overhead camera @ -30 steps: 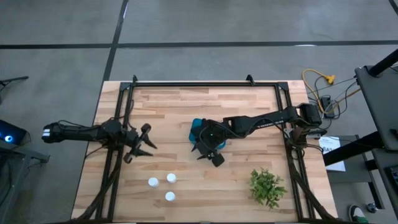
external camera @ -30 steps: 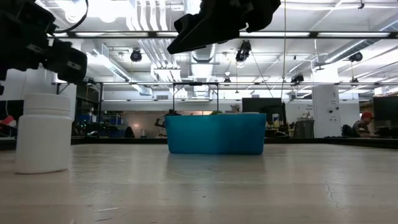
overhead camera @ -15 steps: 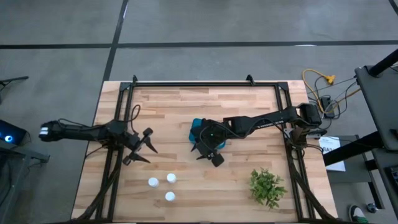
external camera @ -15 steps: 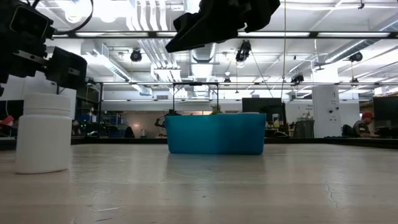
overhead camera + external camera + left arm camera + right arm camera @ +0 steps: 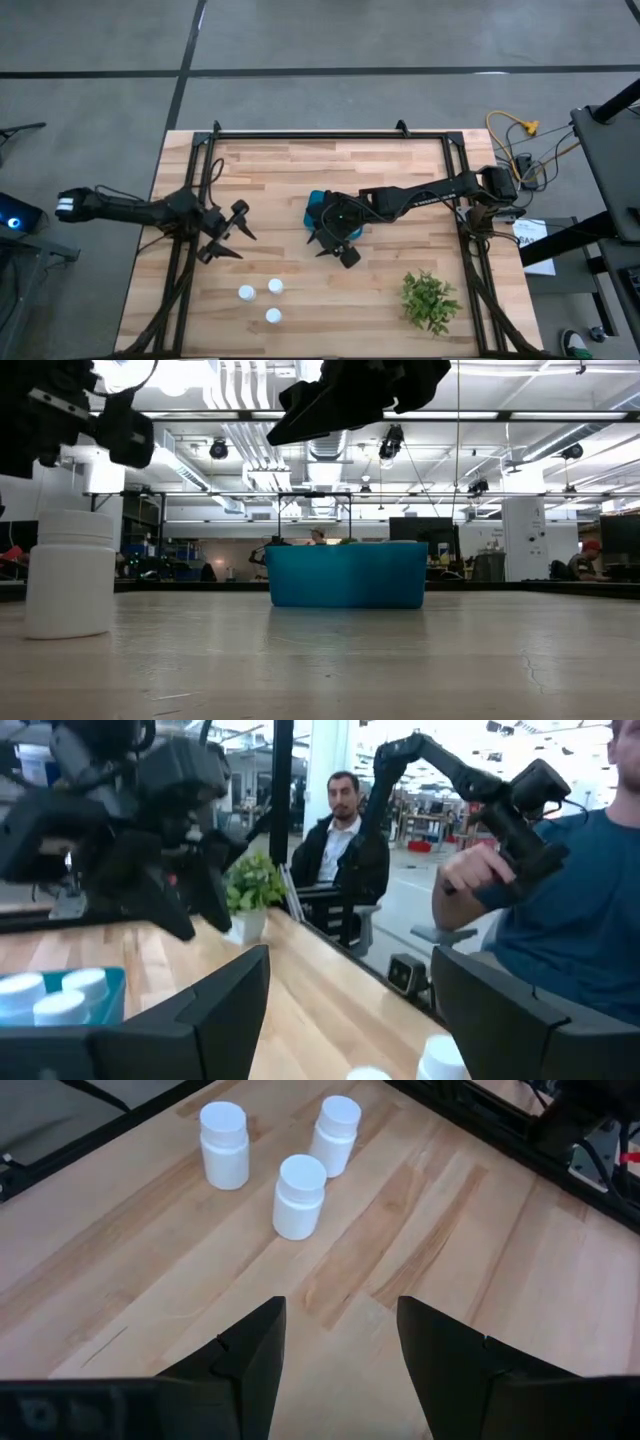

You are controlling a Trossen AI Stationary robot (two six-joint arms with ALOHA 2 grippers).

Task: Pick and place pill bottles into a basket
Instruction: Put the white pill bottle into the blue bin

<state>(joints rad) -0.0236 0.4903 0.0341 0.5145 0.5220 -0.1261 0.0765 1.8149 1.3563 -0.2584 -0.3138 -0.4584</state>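
Observation:
Three white pill bottles (image 5: 264, 298) stand upright on the table near its front edge, left of centre; the right wrist view shows the same bottles (image 5: 299, 1195). The teal basket (image 5: 316, 206) sits mid-table, and white caps of bottles (image 5: 45, 997) show inside it. My right gripper (image 5: 336, 254) hangs open above the basket's near side, with nothing between its fingers (image 5: 250, 1350). My left gripper (image 5: 245, 247) floats open above the table to the left of the basket, with nothing between its fingers, and points level past the basket's near side. One bottle (image 5: 70, 572) looms large in the low view.
A small green plant (image 5: 430, 300) stands at the table's near right corner. Black frame rails (image 5: 190, 200) run along the table's left, right and far sides. People sit beyond the table in the left wrist view. Bare wood lies between the bottles and the basket.
My left gripper has opened its fingers wider and risen a little above the table. The bottles, the basket and my right gripper have kept still.

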